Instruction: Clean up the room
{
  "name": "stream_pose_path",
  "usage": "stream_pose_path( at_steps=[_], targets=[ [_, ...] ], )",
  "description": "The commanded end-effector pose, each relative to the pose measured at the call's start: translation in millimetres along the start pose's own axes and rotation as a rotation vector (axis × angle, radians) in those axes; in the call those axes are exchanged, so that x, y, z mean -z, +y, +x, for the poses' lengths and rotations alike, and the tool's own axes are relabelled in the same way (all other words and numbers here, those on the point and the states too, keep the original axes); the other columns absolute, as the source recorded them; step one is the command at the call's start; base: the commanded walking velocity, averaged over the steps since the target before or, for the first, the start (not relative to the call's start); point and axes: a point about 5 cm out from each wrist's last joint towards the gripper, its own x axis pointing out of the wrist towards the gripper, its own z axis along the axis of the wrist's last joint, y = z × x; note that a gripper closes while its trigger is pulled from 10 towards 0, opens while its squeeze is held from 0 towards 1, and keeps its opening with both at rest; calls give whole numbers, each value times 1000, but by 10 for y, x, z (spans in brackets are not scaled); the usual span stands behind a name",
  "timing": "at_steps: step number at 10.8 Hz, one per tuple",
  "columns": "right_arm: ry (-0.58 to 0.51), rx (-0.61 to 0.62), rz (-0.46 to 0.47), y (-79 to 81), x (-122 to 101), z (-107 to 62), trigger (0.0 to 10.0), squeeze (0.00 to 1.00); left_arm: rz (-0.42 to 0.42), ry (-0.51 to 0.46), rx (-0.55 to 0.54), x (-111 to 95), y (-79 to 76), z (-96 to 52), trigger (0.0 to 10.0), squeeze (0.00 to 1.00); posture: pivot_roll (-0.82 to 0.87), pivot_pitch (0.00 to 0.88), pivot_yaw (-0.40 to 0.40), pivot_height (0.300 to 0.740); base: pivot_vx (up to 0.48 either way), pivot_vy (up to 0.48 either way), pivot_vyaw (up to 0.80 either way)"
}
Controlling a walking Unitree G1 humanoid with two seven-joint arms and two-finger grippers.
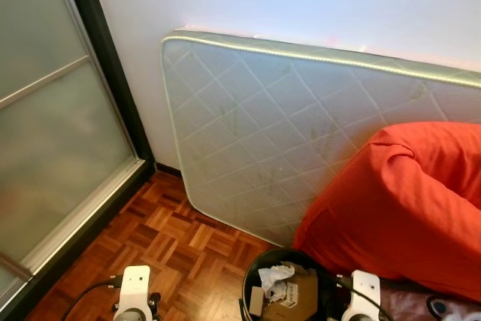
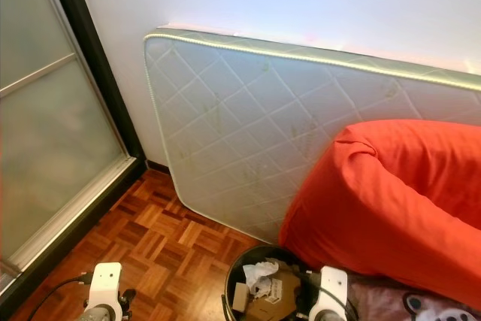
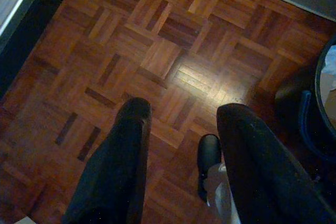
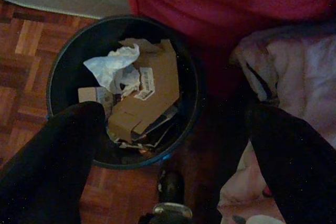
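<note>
- Clearly, the black bin (image 4: 123, 90), holding cardboard and crumpled paper, sits bottom centre of the head views, nearer the right gripper (image 4: 173, 145).
- Right gripper: fingers spread wide, empty, above the bin's rim.
- Left gripper (image 3: 184, 156): parted, empty, over bare parquet (image 3: 157, 51).

A round black trash bin (image 4: 123, 90) stands upright, holding cardboard (image 4: 149, 95) and crumpled paper (image 4: 111, 65).

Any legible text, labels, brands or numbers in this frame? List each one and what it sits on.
None can be read.
A white label on the cardboard in the black bin carries dark print, too small and blurred to read.
The mattress, orange cushion and parquet floor show no writing.
</note>
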Motion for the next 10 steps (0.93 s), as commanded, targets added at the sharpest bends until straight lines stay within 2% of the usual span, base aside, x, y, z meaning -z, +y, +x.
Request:
stream_pose_path(
  at_steps=[1, 5, 9, 10],
  targets=[
    [-13, -14, -12, 39, -61, 15, 10000, 0, -9, 21, -3, 55, 4, -12, 10000, 0, 165, 0, -23, 740, 0, 0, 0],
    [-5, -24, -23, 62, -42, 13, 10000, 0, -23, 60, -18, 179, 85, -47, 10000, 0, 169, 0, -30, 740, 0, 0, 0],
    [4, -21, -37, 44, -19, 8, 10000, 0, -17, 82, -10, 241, 62, -64, 10000, 0, 155, 0, -27, 740, 0, 0, 0],
    [5, -20, -37, 43, -14, 7, 10000, 0, -17, 80, -8, 236, 54, -62, 10000, 0, 156, 0, -23, 740, -240, 0, 0]
  ],
)
